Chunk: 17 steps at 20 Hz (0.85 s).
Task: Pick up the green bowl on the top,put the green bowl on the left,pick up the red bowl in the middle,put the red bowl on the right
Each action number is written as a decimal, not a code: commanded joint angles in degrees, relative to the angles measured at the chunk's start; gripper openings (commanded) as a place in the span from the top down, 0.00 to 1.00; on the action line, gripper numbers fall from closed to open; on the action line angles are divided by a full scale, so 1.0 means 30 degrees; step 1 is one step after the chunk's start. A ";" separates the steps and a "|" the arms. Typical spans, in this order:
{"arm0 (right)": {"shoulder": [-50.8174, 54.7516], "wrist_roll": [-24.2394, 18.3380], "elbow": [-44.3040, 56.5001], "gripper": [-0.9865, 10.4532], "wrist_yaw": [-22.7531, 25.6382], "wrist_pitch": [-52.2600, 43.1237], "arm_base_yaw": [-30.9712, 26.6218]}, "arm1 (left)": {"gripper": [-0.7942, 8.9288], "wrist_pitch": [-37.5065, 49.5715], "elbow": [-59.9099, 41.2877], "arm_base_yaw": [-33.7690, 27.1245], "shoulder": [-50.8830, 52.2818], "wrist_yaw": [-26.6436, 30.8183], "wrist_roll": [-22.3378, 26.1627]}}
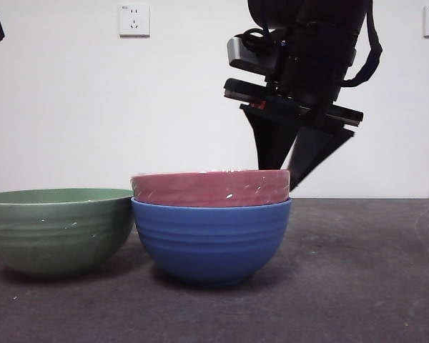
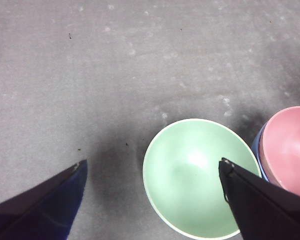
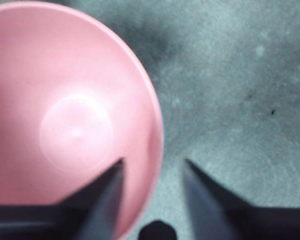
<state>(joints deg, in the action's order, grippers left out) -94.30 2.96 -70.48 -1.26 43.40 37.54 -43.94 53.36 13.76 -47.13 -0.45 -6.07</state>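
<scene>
The red bowl [image 1: 210, 188] is seen nested in the blue bowl [image 1: 211, 239], beside the green bowl [image 1: 57, 229] on the bench [image 1: 357, 286]. The right hand [image 3: 152, 167] is spread astride the red bowl's rim, ungrasped. The left hand [image 2: 152, 167] is held released, high above.

Even, fairly bright light from above. In the front view soft shadows pool under the green bowl [image 1: 57, 229] and blue bowl [image 1: 211, 239] on the surface [image 1: 357, 286]. The right wrist view is blurred; glare whitens the red bowl [image 3: 75, 130] inside. The left wrist view is slightly soft.
</scene>
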 commanded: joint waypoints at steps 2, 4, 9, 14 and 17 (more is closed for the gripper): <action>-0.0066 -0.0175 -0.0022 0.92 0.0124 -0.0328 0.0015 | 0.47 0.0051 -0.0131 0.0015 0.0007 0.0102 -0.0117; -0.0015 -0.0182 -0.0087 0.92 0.0117 -0.0561 0.0015 | 0.47 0.0051 -0.0131 0.0015 0.0007 0.0102 -0.0117; 0.0947 -0.0182 -0.0393 0.92 0.0109 -0.0852 0.0007 | 0.47 0.0066 -0.0131 0.0015 0.0007 0.0117 -0.0117; 0.4371 -0.0372 -0.0393 0.92 0.0692 -0.0408 -0.0291 | 0.47 0.0233 -0.0131 0.0015 0.0007 0.0124 -0.0117; 0.7118 -0.0685 -0.0393 0.92 0.3679 0.1698 -0.1086 | 0.47 0.0240 -0.0131 0.0015 0.0007 0.0117 -0.0124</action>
<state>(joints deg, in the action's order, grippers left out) -73.19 1.39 -71.46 8.97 48.49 34.48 -43.81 53.36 13.76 -47.13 -0.21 -6.07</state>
